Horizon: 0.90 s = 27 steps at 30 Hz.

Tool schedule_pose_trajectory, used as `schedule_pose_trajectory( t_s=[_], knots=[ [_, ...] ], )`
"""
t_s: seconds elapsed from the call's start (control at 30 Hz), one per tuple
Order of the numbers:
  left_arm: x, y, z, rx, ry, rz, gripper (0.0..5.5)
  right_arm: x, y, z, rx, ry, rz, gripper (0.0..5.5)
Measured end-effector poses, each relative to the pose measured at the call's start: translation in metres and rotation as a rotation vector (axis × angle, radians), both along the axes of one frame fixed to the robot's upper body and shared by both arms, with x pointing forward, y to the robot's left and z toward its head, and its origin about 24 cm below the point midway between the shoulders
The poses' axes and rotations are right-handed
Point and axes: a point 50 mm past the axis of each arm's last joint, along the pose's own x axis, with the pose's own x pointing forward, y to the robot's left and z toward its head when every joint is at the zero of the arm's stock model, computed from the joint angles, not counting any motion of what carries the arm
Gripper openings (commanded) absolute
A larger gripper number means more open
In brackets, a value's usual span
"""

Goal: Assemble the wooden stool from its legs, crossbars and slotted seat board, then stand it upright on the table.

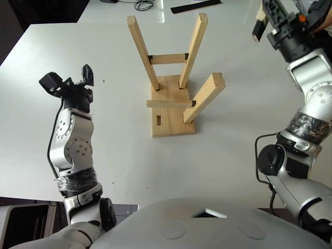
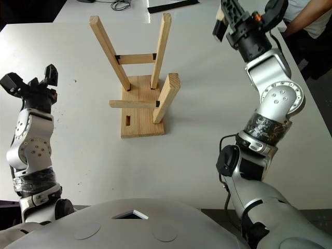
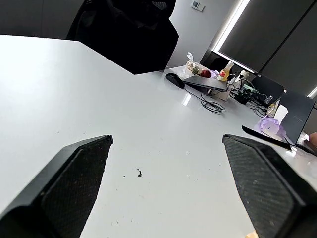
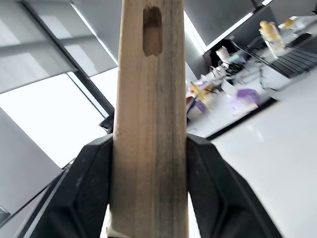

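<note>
Stool approx 3/4 built, upside down mid-table w/ three legs & two crossbars in seat board; right gripper clamps 4th leg aloft, left gripper spread apart, empty.

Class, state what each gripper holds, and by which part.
Right gripper clamps a pale wooden stool leg by its opposite sides, near its mortise hole. Left gripper is open, empty.

Head eyes look steeply down, sharing the table — wrist cameras close, near-level.
</note>
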Motion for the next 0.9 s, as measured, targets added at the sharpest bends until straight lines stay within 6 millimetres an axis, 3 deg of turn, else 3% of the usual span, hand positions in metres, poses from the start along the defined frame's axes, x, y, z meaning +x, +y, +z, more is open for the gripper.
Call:
schedule_pose_trajectory(
  t_s=[0.1, 0.17, 0.23, 0.43, 0.6, 0.77, 0.9],
  knots=[
    [0.020, 0.012, 0.058, 0.234, -0.088, 0.023, 4.12, -0.002, 0.038, 0.046, -0.123, -0.214, 0.147, 2.06],
    [0.025, 0.003, 0.097, 0.356, -0.185, -0.056, 4.12, -0.007, 0.061, 0.049, -0.260, -0.278, 0.242, 2.06],
    [0.029, -0.011, 0.122, 0.389, -0.245, -0.148, 4.12, -0.010, 0.069, 0.048, -0.324, -0.310, 0.299, 2.06],
    [0.039, -0.063, 0.164, 0.187, -0.413, -0.542, 4.12, -0.022, 0.079, 0.075, -0.393, -0.445, 0.522, 2.06],
    [0.009, -0.108, 0.198, -0.059, -0.720, -1.104, 4.12, -0.030, 0.062, 0.079, -0.428, -0.463, 0.735, 2.06],
    [-0.018, -0.122, 0.207, -0.147, -0.863, -1.379, 4.12, -0.037, 0.046, 0.081, -0.421, -0.518, 0.875, 2.06],
    [-0.032, -0.123, 0.207, -0.163, -0.893, -1.462, 4.12, -0.048, 0.043, 0.078, -0.460, -0.530, 0.967, 2.06]
  ],
)
